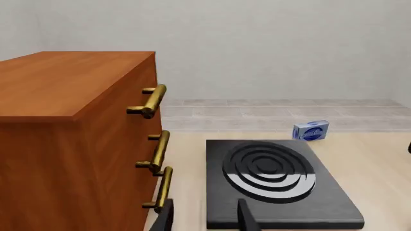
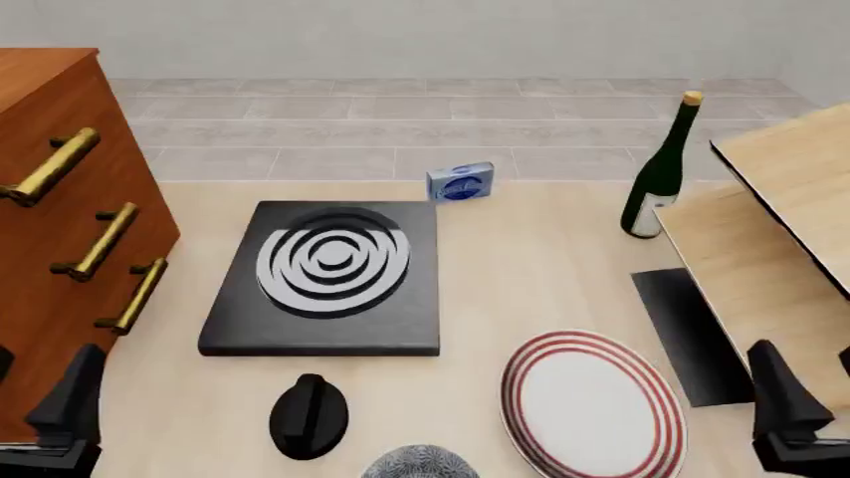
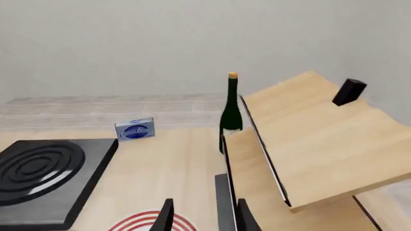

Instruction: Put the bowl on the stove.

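Nearest the front camera, the bowl (image 2: 420, 463) sits at the table's 6 o'clock edge, ungrasped. Largest, the cabinet (image 2: 54, 239) stands at 9 o'clock. The stove (image 2: 325, 279), centre-left, is bare. The plate (image 2: 592, 405) lies at 5 o'clock. Left gripper (image 1: 205, 219) and right gripper (image 3: 202, 216) show fingers apart, empty. Task not started.

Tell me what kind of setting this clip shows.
Probably a simulated kitchen tabletop: a black stove with silver burner rings, a red-ringed plate and a green wine bottle share a pale wooden table, with a wooden drawer cabinet at the left.
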`<state>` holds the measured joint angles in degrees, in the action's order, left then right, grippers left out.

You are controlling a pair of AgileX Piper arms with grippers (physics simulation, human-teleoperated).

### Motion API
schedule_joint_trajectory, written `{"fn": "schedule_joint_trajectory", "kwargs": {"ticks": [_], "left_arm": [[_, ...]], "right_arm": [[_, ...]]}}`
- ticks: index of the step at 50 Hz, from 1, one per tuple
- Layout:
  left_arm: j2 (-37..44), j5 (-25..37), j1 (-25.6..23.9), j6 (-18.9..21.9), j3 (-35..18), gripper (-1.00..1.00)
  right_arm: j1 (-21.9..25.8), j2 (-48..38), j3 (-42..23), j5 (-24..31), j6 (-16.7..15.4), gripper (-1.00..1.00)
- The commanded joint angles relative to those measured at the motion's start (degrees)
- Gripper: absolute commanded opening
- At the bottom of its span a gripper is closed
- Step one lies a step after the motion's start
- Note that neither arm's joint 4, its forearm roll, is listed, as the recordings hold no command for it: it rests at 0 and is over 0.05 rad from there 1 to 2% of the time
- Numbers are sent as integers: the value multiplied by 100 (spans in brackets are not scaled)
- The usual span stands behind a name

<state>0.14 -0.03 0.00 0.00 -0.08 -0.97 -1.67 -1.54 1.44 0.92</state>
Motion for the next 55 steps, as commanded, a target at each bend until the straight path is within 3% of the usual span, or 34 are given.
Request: {"fn": "schedule_joint_trajectory", "kwargs": {"ticks": [1, 12, 22, 27, 41, 55], "left_arm": [[29, -7, 0, 0, -17, 100], [29, -7, 0, 0, -17, 100], [29, -7, 0, 0, -17, 100], [29, -7, 0, 0, -17, 100], [29, -7, 0, 0, -17, 100], [29, -7, 0, 0, -17, 100]], "right_arm": [[91, 122, 135, -116, -129, 100], [91, 119, 130, -115, -70, 100], [151, -82, -33, -65, -245, 100], [493, -368, -207, -11, -445, 100], [1283, -1131, -962, 509, -489, 100], [2255, -1415, -1665, 1408, -862, 100]]}}
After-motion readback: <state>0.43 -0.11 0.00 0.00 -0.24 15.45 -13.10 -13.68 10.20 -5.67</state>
